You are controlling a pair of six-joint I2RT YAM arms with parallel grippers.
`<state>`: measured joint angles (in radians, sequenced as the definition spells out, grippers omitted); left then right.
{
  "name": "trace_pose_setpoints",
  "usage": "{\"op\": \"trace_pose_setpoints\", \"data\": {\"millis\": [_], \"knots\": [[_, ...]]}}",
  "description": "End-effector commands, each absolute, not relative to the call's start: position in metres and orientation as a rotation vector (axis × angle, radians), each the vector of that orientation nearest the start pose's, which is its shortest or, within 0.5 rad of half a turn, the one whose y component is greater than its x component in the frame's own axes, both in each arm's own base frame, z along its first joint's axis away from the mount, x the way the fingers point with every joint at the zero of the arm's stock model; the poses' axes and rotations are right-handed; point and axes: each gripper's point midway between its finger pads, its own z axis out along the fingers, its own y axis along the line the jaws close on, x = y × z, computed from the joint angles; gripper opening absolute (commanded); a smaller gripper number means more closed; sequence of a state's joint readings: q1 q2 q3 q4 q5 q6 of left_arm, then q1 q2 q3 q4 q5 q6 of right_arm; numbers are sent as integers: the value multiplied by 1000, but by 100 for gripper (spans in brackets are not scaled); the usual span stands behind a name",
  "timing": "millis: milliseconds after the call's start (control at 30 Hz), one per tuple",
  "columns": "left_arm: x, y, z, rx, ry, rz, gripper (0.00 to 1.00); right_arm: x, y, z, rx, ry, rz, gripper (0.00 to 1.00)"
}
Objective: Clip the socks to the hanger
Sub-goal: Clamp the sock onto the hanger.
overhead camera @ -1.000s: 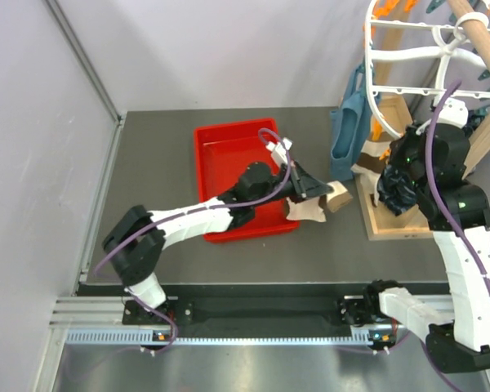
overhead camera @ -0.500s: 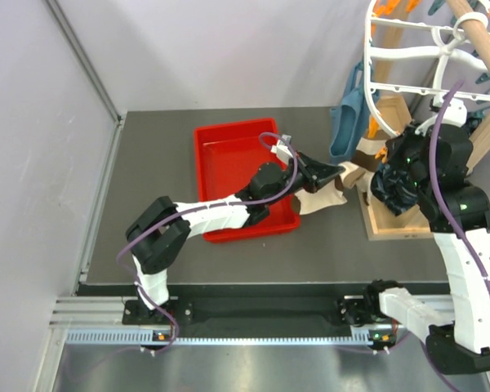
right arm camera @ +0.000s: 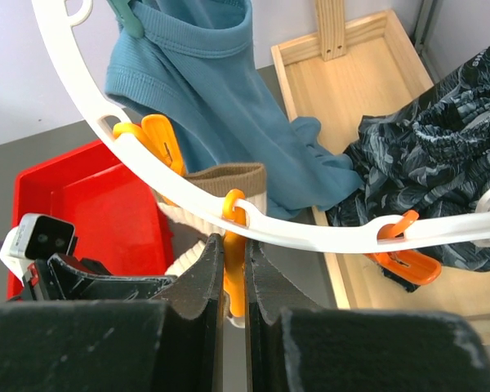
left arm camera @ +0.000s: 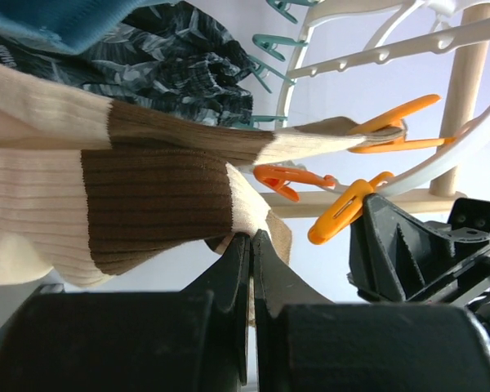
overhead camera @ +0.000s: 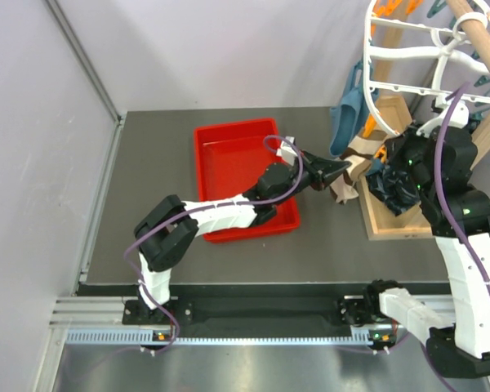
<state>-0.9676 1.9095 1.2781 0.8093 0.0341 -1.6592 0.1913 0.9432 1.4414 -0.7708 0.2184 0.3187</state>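
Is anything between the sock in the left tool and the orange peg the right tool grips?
Nothing visible. The sock in the left tool hangs close beside the orange peg that the right tool pinches.

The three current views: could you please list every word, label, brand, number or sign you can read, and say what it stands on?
No readable text in any view.
hanger: plain white plastic, no marking shown.
sock: cream and brown bands only, no label.
orange peg: unmarked.
red tray: no print visible.
left arm: any markings too small to read.
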Motion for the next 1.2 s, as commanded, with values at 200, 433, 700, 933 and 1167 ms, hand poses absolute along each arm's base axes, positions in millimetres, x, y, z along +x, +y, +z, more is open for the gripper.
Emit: {"op": "trace_pose_setpoints", "data": {"millis": [200, 433, 700, 933, 1167], "knots": [[292, -519, 359, -650, 1595, -2217, 0, 265, 46, 363, 217, 1945, 245, 0], [291, -522, 344, -772, 1635, -2233, 0, 263, 47, 365, 215, 1942, 251, 0], [290, -519, 359, -821, 1568, -2278, 0, 263, 47, 363, 214, 1946, 252, 0], [287, -523, 361, -852, 1546, -2333, 0, 263, 48, 364, 218, 1941, 257, 0], [281, -529, 367, -877, 1510, -2410, 0, 263, 48, 363, 220, 1940, 264, 0]]}}
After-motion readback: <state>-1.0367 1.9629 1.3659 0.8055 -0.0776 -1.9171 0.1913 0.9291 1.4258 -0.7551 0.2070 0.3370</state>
